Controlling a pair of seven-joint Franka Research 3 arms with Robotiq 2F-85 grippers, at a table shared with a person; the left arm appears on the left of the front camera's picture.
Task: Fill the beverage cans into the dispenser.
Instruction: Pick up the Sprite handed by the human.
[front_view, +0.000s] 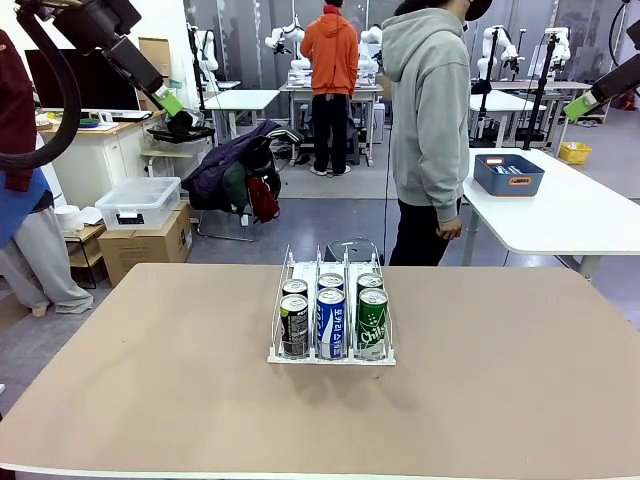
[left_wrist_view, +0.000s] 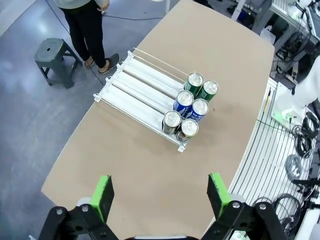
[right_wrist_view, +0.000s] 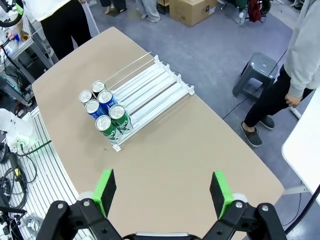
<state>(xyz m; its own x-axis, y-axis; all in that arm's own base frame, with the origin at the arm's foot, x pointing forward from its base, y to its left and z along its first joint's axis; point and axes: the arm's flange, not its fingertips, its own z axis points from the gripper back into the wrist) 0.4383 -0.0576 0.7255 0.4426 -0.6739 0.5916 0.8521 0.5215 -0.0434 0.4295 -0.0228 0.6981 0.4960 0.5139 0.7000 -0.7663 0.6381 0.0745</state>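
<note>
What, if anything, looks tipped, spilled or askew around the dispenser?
Nothing stands out. Six cans stand upright, two per lane, at the robot-side end of the dispenser, which sits flat on the table. No spill or dent shows. The left gripper and right gripper hang open above, touching nothing.

Front view low across table (front_view: 150, 380); both wrist views high, downward, sharing dispenser (left_wrist_view: 140, 87).
</note>
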